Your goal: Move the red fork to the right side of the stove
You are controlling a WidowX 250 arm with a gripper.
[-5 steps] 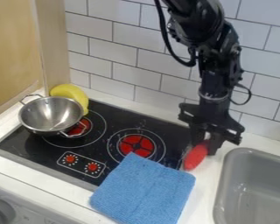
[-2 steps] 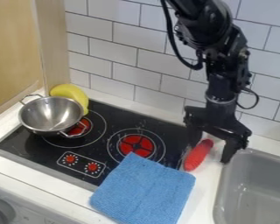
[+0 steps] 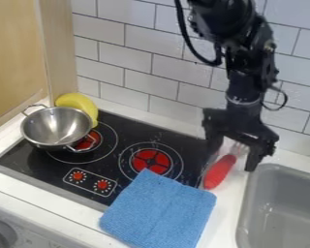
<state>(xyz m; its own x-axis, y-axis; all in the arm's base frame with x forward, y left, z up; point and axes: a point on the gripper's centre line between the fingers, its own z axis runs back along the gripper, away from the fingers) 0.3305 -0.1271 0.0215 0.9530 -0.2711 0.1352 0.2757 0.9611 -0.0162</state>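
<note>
Now, red fork: the red fork (image 3: 220, 172) lies on the pale counter (image 3: 226, 206) just beyond the right edge of the stove (image 3: 135, 133), near 3 o'clock from its centre. Its handle end points to 7 and its pale tines to 1; that slant probably lets the gripper straddle it.
Gripper: the gripper (image 3: 232, 162) hangs over the fork with its two fingers spread well apart, one on each side of it, and seems to grip nothing. So wide a gap would let it rise without dragging the fork along.
Sink: the sink (image 3: 284, 208) sits near 4 o'clock from the stove, leaving a narrow strip of counter. The fork lies along that strip rather than across it, which keeps it out of the basin; a nudge towards 3 could send it closer to the rim.
Cloth: the blue cloth (image 3: 159, 213) spreads at 5 o'clock, over the stove's front edge and onto the counter. Its corner lies near the handle, so a low sweep towards 7 might catch it.
Pot: the metal pot (image 3: 57, 127) stands at 10, with a yellow object (image 3: 80, 105) behind it at 1 from the pot, both well out of the way.
Next: the placing looks all but finished; a straight lift seems best.
</note>
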